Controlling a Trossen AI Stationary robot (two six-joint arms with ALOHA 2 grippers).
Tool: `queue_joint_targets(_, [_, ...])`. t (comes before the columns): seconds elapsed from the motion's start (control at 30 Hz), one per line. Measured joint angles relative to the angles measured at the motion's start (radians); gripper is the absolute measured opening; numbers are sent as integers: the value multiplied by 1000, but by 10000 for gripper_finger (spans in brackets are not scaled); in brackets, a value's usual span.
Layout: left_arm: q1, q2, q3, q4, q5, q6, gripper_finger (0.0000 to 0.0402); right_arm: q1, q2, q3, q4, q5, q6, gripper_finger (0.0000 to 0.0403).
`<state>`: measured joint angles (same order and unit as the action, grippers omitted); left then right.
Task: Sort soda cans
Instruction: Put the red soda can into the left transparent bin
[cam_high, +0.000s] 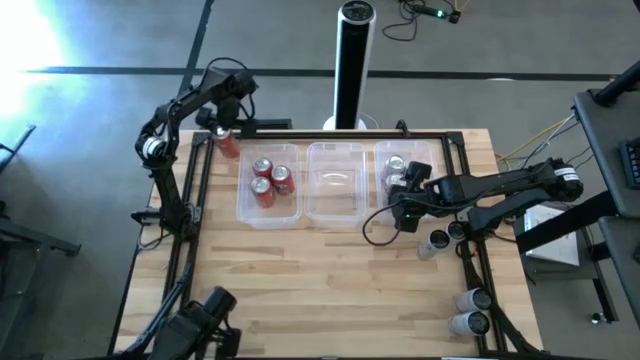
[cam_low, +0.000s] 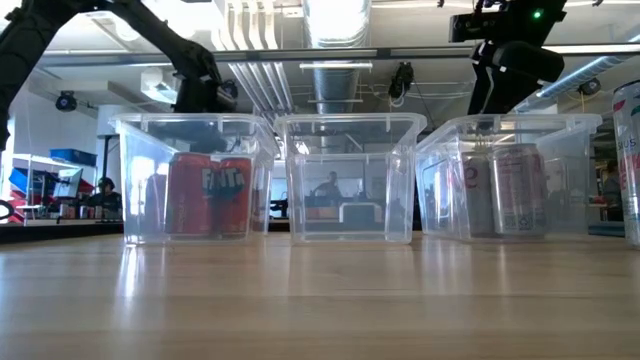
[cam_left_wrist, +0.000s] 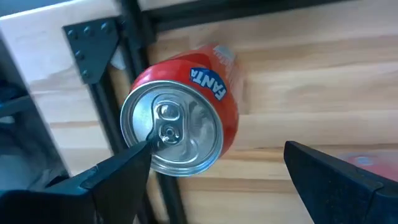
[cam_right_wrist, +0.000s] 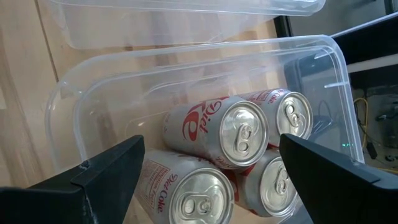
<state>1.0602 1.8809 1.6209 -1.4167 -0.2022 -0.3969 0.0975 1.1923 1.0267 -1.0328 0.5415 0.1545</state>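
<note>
Three clear plastic tubs stand in a row across the far half of the wooden table (cam_high: 330, 280), and the middle tub (cam_high: 334, 182) serves as the landmark here; it holds no cans. The tub on its left (cam_high: 268, 186) contains three red Fanta cans (cam_high: 270, 179) standing upright. The tub on its right (cam_right_wrist: 199, 81) holds four silver Diet Coke cans (cam_right_wrist: 239, 134) standing upright and packed against one another.

The left gripper (cam_left_wrist: 214, 168) is well to the left of the middle tub, beyond the left tub, at the table's far left corner. It hangs above a single red Fanta can (cam_left_wrist: 180, 118) that stands there beside the black frame rail (cam_left_wrist: 102, 74). Its fingers (cam_left_wrist: 115, 174) are spread wide, one on each side of the can's top, and are not closed on it.

The right gripper (cam_right_wrist: 211, 168) hovers over the right-hand tub, directly above the silver cans, with its fingers parted and nothing held between them.

More silver-topped cans wait on the table to the right of the middle tub and nearer the front: two (cam_high: 446, 236) just in front of the right tub beside the right arm, and two more (cam_high: 471, 310) near the table's front right corner.
</note>
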Motion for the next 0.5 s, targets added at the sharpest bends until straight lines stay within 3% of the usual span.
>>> queue_joint_targets(0.2, [-1,2,64,9,10,2,350,0,0,0,1,0,1,368])
queue_joint_targets(0.37, [8,1,153,-103,-77,-7,350,0,0,0,1,0,2,368])
queue_joint_targets(0.5, [46,0,156,-148,-97,-51,350,0,0,0,-1,0,22,368])
